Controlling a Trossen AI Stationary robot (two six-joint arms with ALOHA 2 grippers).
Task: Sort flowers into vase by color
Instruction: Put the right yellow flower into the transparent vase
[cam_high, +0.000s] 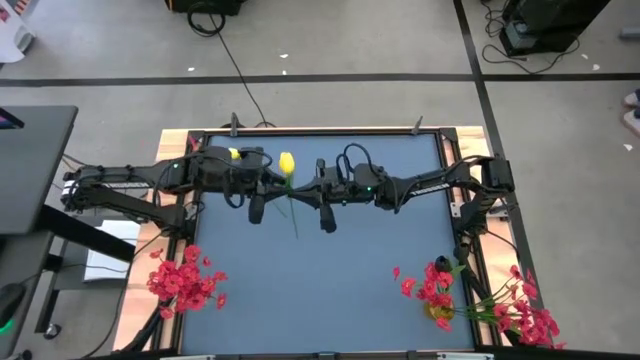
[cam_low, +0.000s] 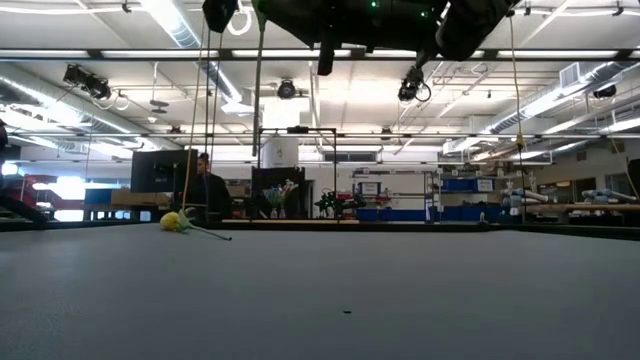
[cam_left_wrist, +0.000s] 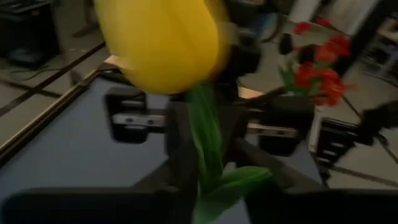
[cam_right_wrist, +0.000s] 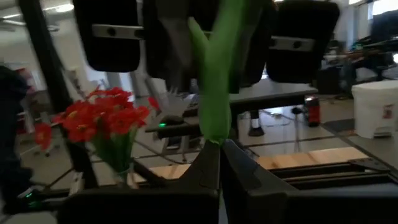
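From above, both arms meet over the upper middle of the frame: the left gripper (cam_high: 262, 180) and the right gripper (cam_high: 312, 186) face each other with a yellow tulip (cam_high: 287, 163) between them, its stalk running down and to the right over the table (cam_high: 330, 290). A second yellow tulip (cam_high: 235, 154) shows just left, by the left arm; red bunches (cam_high: 183, 278) sit at lower left and more red flowers (cam_high: 440, 285) at lower right, well apart from the work. This looks like a handover in mid-air. In the low view the arms hang at the top of the frame and one yellow flower (cam_low: 172, 221) lies on the table at left centre. The left wrist view has the tulip's head filling the upper middle, its green stalk (cam_left_wrist: 205, 143) dropping between the left jaws, which seem to be closing on it; whether they grip yet I cannot tell. The right wrist view shows the right jaws clamped on the stalk at lower centre. The right side should hold until the left grip is firm, then release cleanly without bending the stalk.
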